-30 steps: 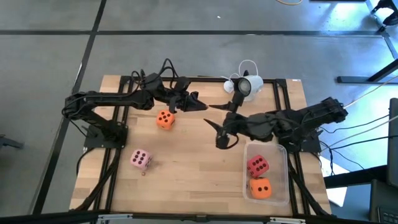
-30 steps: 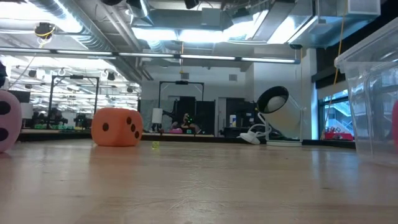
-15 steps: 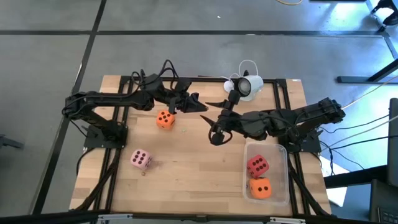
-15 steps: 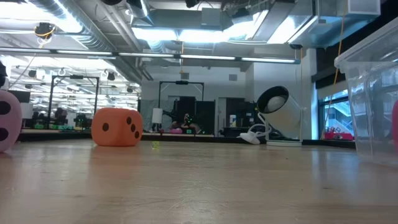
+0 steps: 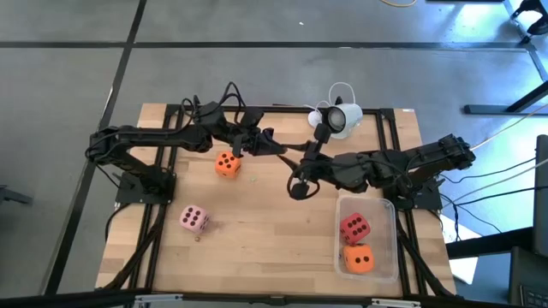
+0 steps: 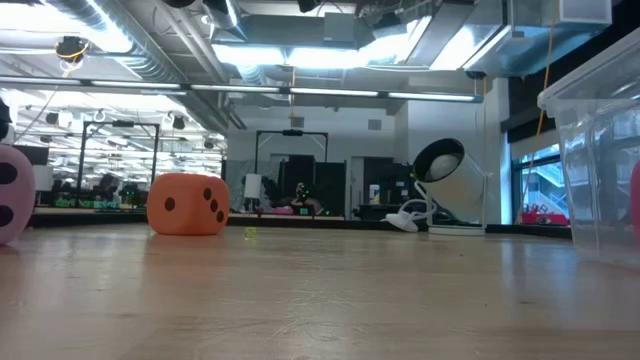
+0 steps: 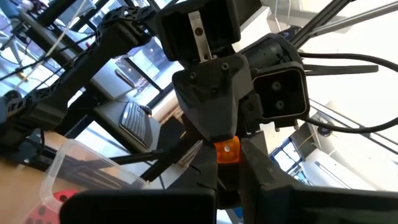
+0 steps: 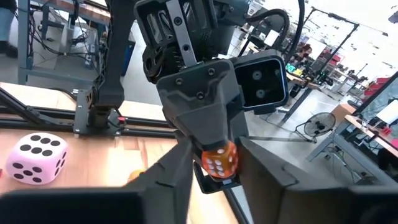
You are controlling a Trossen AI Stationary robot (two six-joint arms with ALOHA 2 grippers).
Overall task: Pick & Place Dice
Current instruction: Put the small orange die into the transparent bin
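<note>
I see both arms meeting nose to nose above the table's centre. Left gripper is shut; right gripper is partly open, though I cannot tell whether its fingers are moving. Orange die lies just beside the left gripper; pink die near-left; red die and second orange die in the clear bin, near-right.

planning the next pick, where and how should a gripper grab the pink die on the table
Grip the pink die across two opposite side faces, coming straight down from above. It sits flat on the table, apart from the orange die, so its sides look clear.
</note>
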